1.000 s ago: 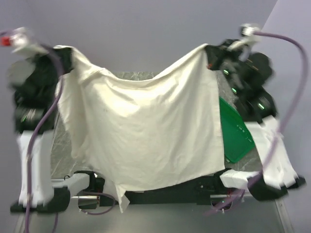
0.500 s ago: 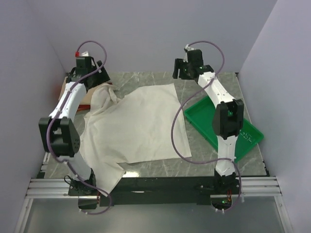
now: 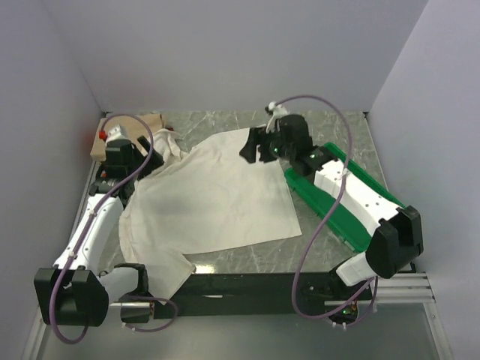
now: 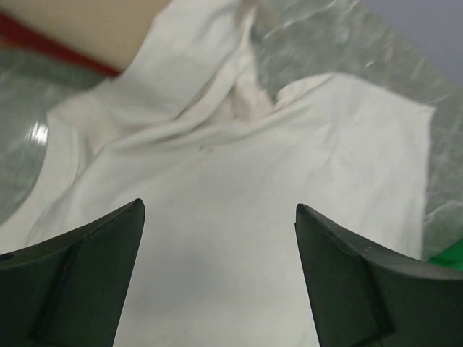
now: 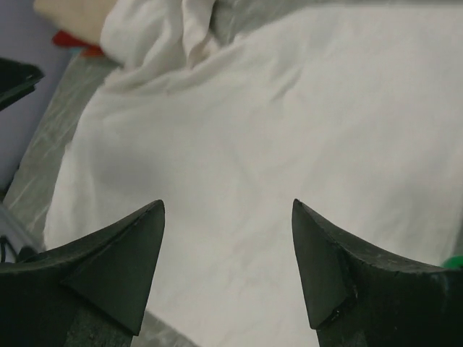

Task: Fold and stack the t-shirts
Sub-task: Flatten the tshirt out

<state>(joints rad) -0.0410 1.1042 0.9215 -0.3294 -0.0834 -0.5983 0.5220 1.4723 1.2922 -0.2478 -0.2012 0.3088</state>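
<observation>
Two grippers hang over one cream t-shirt (image 3: 217, 202) spread on the marble table (image 3: 337, 124) — the left gripper (image 4: 217, 213) above its rumpled left side, the right gripper (image 5: 228, 210) over its far right corner. Both sets of jaws stand wide apart, gripping nothing. The shirt lies mostly flat, bunched at its far-left end, one corner drooping over the table's near edge. A tan t-shirt (image 3: 146, 121) and a strip of red t-shirt (image 4: 51, 45) sit far left — a green tray (image 3: 346, 229) lies under the right arm.
</observation>
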